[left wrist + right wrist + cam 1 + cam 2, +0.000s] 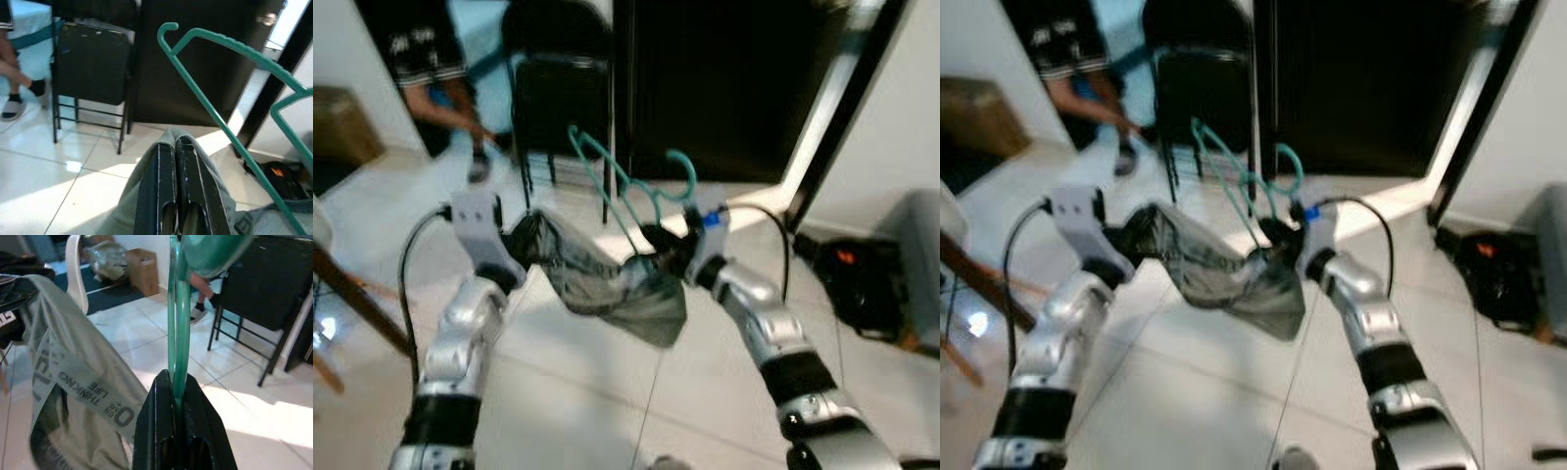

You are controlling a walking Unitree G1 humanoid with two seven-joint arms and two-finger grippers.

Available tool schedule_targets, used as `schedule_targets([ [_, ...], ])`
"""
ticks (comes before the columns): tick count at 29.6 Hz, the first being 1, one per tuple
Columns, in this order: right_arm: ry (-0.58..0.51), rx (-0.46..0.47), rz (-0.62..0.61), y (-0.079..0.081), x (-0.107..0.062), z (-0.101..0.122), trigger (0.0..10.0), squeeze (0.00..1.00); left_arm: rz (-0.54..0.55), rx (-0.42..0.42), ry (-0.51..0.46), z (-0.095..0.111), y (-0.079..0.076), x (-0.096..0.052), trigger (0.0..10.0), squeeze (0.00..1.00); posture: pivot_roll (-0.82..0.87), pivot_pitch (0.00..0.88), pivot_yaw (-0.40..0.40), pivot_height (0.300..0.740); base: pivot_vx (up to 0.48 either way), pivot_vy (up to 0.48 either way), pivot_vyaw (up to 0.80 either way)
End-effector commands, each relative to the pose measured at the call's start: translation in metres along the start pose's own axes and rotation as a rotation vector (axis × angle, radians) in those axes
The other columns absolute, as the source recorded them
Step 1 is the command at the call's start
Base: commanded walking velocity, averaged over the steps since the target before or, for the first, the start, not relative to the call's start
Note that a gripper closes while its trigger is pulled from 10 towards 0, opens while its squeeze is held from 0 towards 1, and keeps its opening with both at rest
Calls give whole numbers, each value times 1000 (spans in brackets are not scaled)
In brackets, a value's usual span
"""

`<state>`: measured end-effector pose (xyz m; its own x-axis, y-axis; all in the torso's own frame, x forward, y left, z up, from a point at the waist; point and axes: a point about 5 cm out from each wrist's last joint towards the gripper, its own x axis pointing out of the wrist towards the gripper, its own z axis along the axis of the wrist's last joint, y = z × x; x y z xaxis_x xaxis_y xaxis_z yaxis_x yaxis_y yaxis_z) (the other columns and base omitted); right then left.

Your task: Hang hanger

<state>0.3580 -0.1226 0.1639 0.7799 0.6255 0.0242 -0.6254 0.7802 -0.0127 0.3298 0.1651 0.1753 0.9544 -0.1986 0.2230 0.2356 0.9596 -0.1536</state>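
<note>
I had the right gripper (177, 396) clamped on the green hanger (631, 181), which stood raised in front of the robot above the white tiled floor (568, 392). My left gripper (176, 156) was pinched on the grey garment (607, 279) that sagged between both arms. A person (431, 69) stood beside the black folding chair (558, 88) behind.

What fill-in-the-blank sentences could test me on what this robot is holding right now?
1. The right gripper is shut on a hanger coloured ____.
2. The left gripper is pinching the grey ____.
3. Behind them stands a black folding ____.
4. The floor is covered in white ____.

Missing words: green; garment; chair; tiles
</note>
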Motion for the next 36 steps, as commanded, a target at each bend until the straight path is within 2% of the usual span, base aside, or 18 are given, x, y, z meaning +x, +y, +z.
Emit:
schedule_targets([
  [1, -12, -3, 28, 7, 4, 0, 10000, 0, 21, 16, 4, -1, 7, -4, 10000, 0, -33, 107, -9, 740, 420, 0, 781],
  [16, -30, 3, 49, 8, 5, 1, 10000, 0, 19, 22, -7, 0, 8, -3, 10000, 0, -32, 108, -8, 740, 433, 0, 781],
  [20, -69, 14, 62, 8, 4, 7, 10000, 0, 10, 32, -27, 6, 8, -3, 10000, 0, -27, 103, -4, 740, 462, 0, 781],
  [23, -125, 19, 77, 9, 5, 16, 10000, 0, -3, 37, -61, 17, 7, -1, 10000, 0, -23, 102, -4, 740, 465, 0, 710],
  [26, -238, 30, 130, 15, 9, 48, 10000, 0, -28, 59, -158, 53, 7, 5, 10000, 0, -7, 98, -6, 740, 465, 0, 0],
  [29, -268, 29, 146, 17, 10, 57, 10000, 0, -32, 68, -185, 63, 7, 6, 10000, 0, -7, 98, -6, 740, 465, 0, 0],
  [30, -302, 20, 164, 20, 12, 69, 10000, 0, -34, 82, -218, 75, 9, 7, 10000, 0, -5, 96, -5, 740, 465, 0, 0],
  [32, -302, 20, 164, 20, 12, 69, 10000, 0, -34, 82, -218, 75, 9, 7, 10000, 0, -5, 96, -5, 740, 465, 0, 0],
  [33, -344, -2, 197, 27, 15, 83, 10000, 0, -33, 105, -262, 92, 12, 7, 10000, 0, 1, 92, -5, 740, 465, 0, 0],
  [36, -367, -17, 218, 31, 17, 92, 10000, 0, -31, 120, -289, 102, 14, 7, 10000, 0, 3, 90, -5, 740, 465, 0, 0],
])
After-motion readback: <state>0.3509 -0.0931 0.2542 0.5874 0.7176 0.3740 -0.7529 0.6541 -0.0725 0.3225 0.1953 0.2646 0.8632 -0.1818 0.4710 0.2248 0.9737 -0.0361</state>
